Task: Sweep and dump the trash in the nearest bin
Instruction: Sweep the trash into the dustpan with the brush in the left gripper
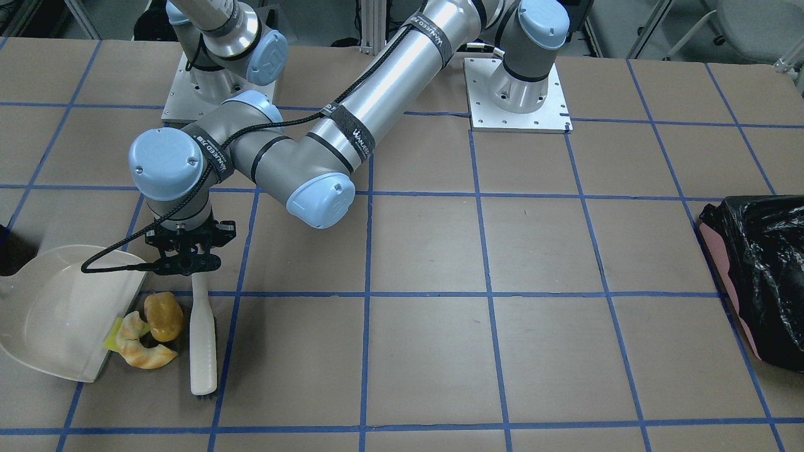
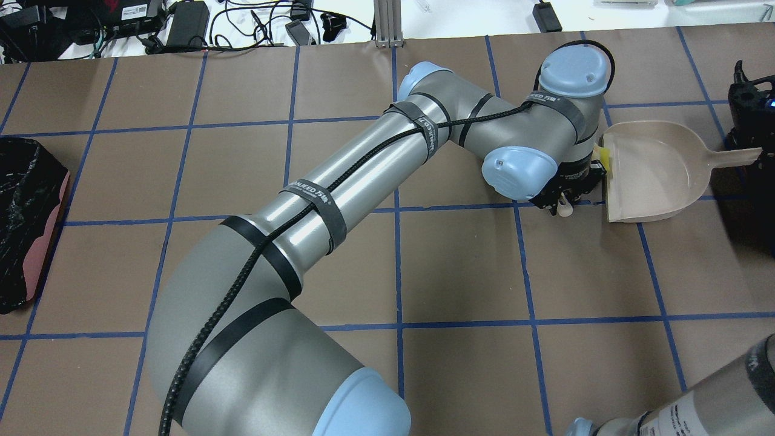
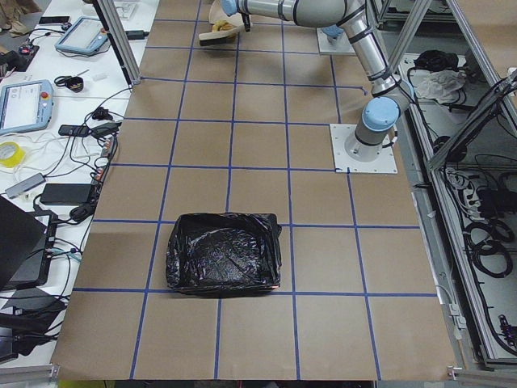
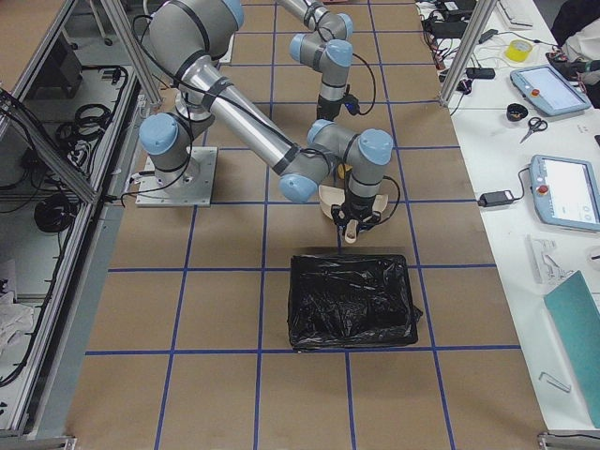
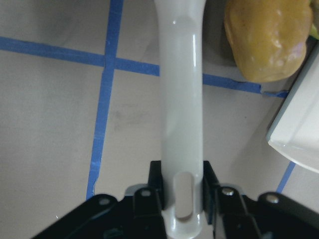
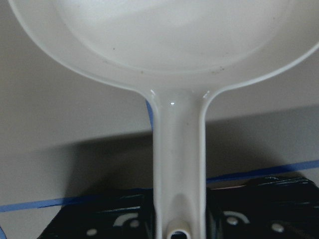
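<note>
Gripping smooth plastic handles: left jaws the slim white brush [image 1: 203, 339], right jaws the glossy dustpan [image 1: 56, 314].

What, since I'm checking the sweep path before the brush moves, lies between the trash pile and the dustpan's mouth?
Nothing visible. The roll, croissant and yellow sponge lie right at the open edge of the dustpan, with the brush on their far side, its handle held in the left gripper.
</note>
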`<state>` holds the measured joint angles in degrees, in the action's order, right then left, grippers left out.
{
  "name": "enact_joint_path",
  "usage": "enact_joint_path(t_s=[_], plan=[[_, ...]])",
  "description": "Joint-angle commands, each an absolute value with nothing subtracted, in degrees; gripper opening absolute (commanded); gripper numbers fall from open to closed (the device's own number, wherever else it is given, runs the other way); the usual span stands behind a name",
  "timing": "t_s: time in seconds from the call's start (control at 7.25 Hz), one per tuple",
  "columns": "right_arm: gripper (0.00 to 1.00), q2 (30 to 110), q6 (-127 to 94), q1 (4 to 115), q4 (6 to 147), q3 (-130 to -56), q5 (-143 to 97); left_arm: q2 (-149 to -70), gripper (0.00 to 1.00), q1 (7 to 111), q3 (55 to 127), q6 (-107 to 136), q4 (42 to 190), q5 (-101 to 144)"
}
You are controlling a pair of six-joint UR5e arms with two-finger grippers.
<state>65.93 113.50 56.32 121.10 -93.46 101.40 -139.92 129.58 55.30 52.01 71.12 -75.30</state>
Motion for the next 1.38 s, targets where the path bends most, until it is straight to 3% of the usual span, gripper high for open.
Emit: enact_joint_path(t_s=[0.0,1.24], plan=[[0.0,65.83,113.64,56.34,121.11,-93.43,101.34,-141.58,0.0,129.73,54.15,52.55,70.14,-75.15],[0.0,65.65,112.59,56.34,120.94,-93.52,99.84,-147.65,0.0,134.99,41.85,57.39,67.5,-68.82]])
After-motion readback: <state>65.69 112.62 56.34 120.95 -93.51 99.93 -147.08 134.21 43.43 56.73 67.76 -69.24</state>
